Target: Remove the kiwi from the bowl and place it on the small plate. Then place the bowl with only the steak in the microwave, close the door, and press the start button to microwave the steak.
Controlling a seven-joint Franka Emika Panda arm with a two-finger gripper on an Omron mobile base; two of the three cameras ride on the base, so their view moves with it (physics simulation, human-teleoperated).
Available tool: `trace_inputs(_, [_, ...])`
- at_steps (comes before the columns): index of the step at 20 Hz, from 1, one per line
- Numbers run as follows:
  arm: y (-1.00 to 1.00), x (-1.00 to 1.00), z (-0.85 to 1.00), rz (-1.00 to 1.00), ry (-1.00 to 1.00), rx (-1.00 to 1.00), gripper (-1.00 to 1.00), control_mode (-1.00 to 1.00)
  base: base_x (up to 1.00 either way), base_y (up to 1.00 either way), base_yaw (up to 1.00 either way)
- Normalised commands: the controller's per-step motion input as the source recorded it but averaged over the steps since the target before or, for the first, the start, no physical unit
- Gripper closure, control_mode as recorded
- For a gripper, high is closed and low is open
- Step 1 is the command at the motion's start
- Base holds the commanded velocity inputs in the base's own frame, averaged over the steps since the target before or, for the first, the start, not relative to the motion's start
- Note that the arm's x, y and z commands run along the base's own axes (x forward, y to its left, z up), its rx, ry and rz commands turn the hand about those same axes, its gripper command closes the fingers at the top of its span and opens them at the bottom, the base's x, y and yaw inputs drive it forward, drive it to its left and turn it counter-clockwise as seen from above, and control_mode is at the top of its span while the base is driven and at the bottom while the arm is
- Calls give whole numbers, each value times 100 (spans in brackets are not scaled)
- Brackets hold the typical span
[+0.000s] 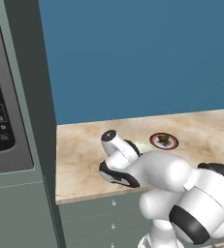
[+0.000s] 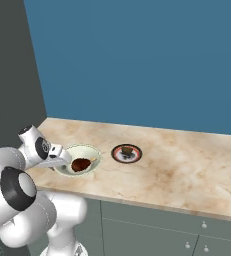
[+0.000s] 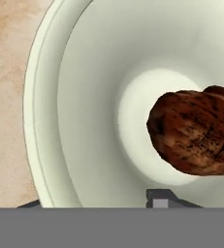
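1 steak lies in the bowl, gripper straddling its rim.

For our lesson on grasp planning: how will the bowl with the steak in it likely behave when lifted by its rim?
The bowl looks rigid, so it should not flex. Gripped at one edge, it may tilt. The steak sits off-centre on a smooth, sloping inside, so it could slide if the bowl tips.
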Motion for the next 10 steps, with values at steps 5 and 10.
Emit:
trace_inputs(5, [-2,-3,2,0,0,0,100,-100,0,0,0])
trace_inputs(10, [0,-27,36,8,-4,-1,100,-100,0,0,0])
